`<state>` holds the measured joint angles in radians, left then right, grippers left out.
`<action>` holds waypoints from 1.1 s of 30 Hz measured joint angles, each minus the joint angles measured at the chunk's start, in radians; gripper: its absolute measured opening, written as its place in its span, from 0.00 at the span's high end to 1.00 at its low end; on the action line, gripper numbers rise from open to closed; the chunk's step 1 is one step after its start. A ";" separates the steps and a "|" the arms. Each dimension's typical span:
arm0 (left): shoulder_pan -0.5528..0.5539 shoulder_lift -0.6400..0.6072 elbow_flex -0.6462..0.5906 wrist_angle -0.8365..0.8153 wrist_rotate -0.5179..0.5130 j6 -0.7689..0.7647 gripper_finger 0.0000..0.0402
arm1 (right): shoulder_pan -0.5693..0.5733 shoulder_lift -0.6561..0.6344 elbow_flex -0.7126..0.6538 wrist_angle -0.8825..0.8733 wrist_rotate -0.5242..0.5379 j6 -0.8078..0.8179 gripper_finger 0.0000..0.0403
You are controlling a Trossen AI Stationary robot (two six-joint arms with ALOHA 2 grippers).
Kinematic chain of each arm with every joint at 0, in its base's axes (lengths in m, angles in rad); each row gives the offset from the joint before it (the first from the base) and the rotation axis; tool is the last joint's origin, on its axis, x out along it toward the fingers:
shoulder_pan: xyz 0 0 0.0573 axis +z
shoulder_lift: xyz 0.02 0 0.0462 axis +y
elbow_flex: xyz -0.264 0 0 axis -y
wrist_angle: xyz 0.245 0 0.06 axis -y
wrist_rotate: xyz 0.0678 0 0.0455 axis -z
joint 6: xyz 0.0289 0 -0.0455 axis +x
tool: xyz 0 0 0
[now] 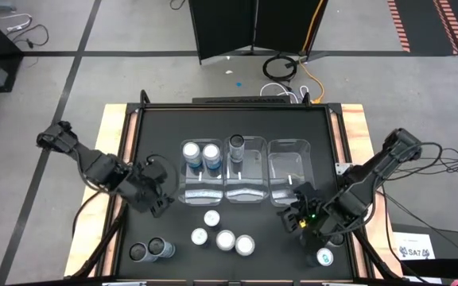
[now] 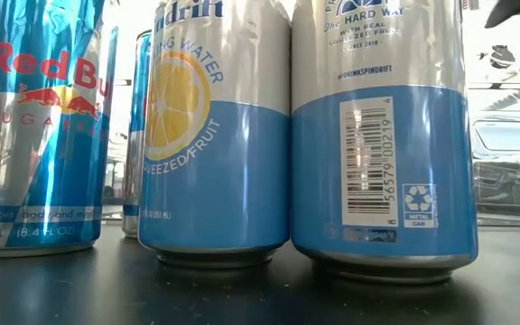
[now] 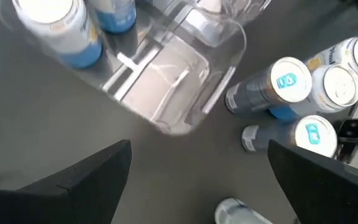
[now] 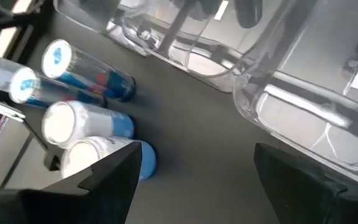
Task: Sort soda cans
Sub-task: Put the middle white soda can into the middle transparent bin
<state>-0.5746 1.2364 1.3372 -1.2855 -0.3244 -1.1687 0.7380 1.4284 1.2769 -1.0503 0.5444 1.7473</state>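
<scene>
With two cans already in the left bin [image 1: 200, 171] and one in the middle bin [image 1: 245, 167], sorting looks part done: both the left gripper [image 1: 159, 200] and right gripper [image 1: 299, 216] hang spread and empty. Next, I judge, a descent onto the two dark cans at the lower left. The black tabletop [image 1: 149, 135] stands on grey tiled floor [image 1: 133, 32].

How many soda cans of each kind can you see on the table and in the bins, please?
White-topped Spindrift cans: 4
Teal-tabbed Red Bull cans: 3
Dark cans: 4
Total: 11
</scene>
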 joint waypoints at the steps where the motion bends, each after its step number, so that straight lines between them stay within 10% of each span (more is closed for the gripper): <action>1: -0.019 0.022 0.028 -0.023 -0.002 -0.038 0.04 | 0.000 -0.008 -0.022 0.017 0.000 -0.009 0.25; 7: -0.152 0.119 0.143 -0.114 -0.015 -0.241 0.07 | 0.000 -0.040 -0.105 0.154 -0.019 -0.111 0.25; 33: -0.292 0.321 0.146 0.057 0.126 -0.240 0.07 | 0.000 -0.042 -0.107 0.235 -0.053 -0.275 0.25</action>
<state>-0.8665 1.5571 1.4832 -1.2283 -0.1987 -1.4090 0.7380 1.3869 1.1698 -0.8157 0.4911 1.4719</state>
